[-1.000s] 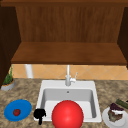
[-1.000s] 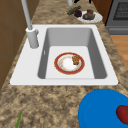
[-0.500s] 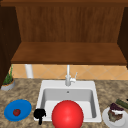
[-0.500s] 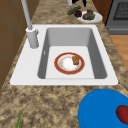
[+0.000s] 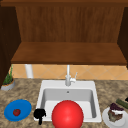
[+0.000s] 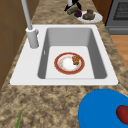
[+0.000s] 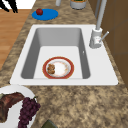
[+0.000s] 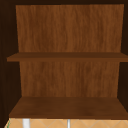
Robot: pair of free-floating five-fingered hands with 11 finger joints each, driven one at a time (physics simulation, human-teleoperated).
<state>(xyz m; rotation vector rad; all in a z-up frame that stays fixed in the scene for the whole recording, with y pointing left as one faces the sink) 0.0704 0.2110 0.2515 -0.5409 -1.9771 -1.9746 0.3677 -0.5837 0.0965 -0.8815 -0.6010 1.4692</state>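
You see no change over the last second: both hands hang exactly where they were and nothing on the desk (image 5: 25, 90) has shifted. The left hand (image 5: 39, 114) hovers over the near left corner of the sink (image 5: 42, 92), fingers loose and pointing down, holding nothing. Just left of it lies the blue plate (image 5: 23, 110) with the tomato (image 5: 16, 112). The right hand (image 6: 73, 4) floats at the far right of the desk, above the cucumber (image 6: 72, 10) and beside the white plate (image 6: 96, 18) of meat (image 6: 88, 15) and grapes (image 6: 78, 13); you cannot tell how its fingers stand. In the basin rests a red-rimmed plate (image 6: 58, 67) carrying a brown morsel (image 6: 75, 60), untouched.
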